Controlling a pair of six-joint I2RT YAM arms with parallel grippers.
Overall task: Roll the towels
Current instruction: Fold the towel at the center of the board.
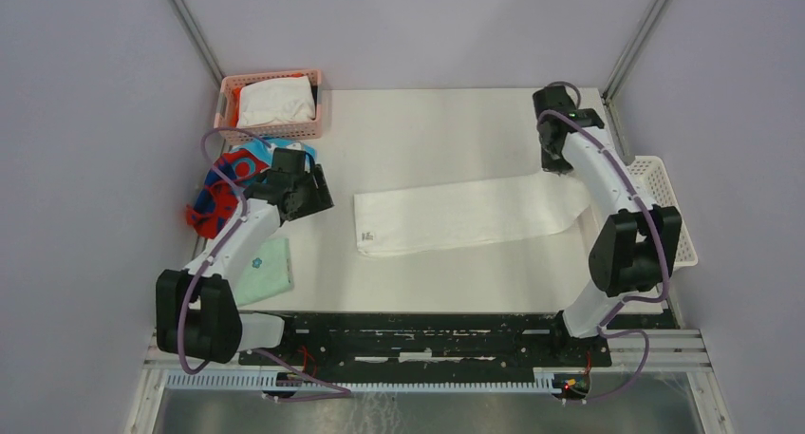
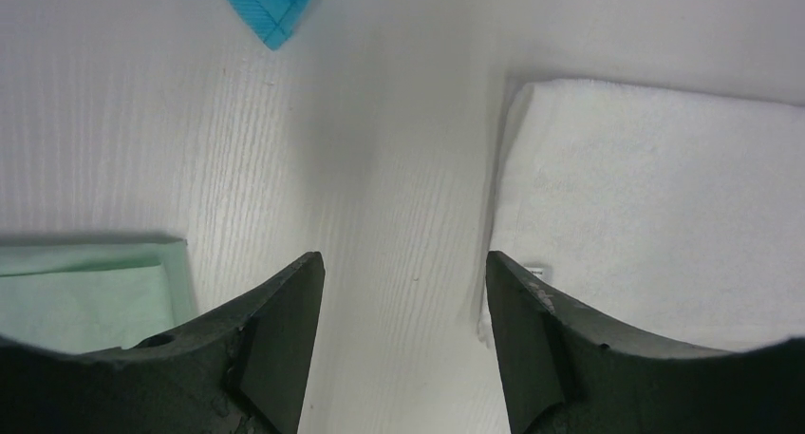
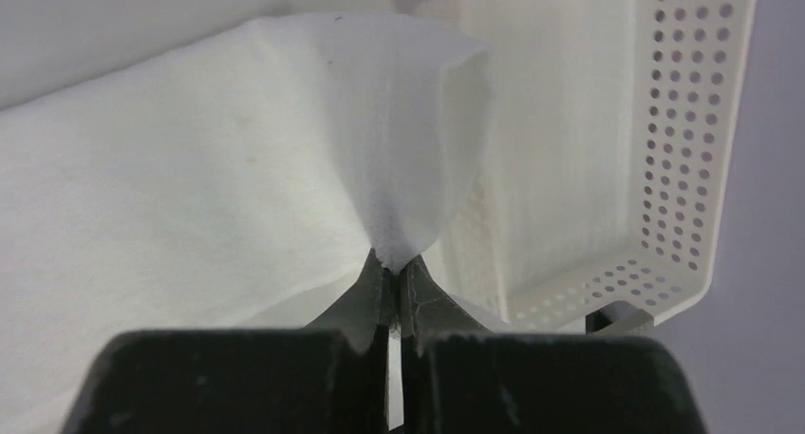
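Right gripper (image 3: 391, 268) pinched shut on a corner of white towel (image 1: 456, 216), at frame-right end of the strip lying mid-frame. Left gripper (image 2: 403, 282) wide, empty, beside its left end. Thin pinch, little cloth: may slip if I pull fast.

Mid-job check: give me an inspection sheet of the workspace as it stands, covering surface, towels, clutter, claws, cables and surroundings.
Surface: white table, no spills seen.
Job's things: long white cloth towel lies flat across the middle, unrolled; turquoise-blue cloth towel and red cloth towel with dark-blue blotches lie bunched at the left edge.
Clutter: pink slotted plastic basket holding a white cloth bundle, far left; pale mint-green folded cloth, near left; white perforated plastic tray, right edge.
Claws: left claw open over bare table beside the white towel's left end; right claw shut on its pinched right end.
Cables: purple cables loop along both arms.
Surroundings: grey walls, metal corner posts.
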